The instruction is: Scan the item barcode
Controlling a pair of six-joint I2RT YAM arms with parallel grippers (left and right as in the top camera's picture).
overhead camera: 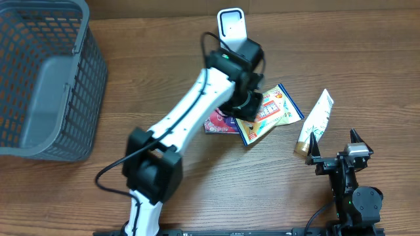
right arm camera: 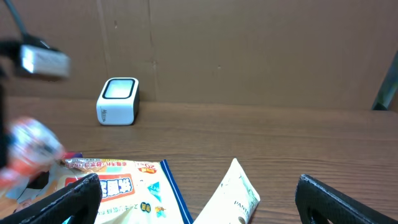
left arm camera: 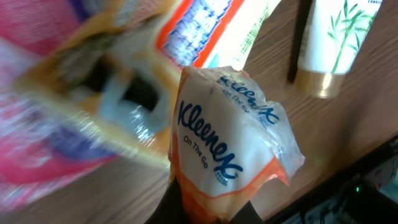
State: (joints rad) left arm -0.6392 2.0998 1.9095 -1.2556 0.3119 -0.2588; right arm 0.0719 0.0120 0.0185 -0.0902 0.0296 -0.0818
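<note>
A white and orange Kleenex tissue pack [left arm camera: 227,140] is clamped between my left gripper's [left arm camera: 211,208] dark fingers. It hangs just above the packets on the table. From overhead, that gripper [overhead camera: 247,105] hovers over the packets, a little in front of the white barcode scanner [overhead camera: 231,26]. The scanner [right arm camera: 118,101] stands upright at the back of the table. In the right wrist view the pack [right arm camera: 31,149] is a blur at the far left. My right gripper [overhead camera: 335,156] rests near the front right edge, jaws wide apart and empty [right arm camera: 202,205].
A yellow and blue snack packet [overhead camera: 274,113] lies on a pink packet [overhead camera: 220,123] mid-table. A white tube with a gold cap [overhead camera: 315,121] lies to their right. A grey mesh basket [overhead camera: 46,78] fills the back left corner.
</note>
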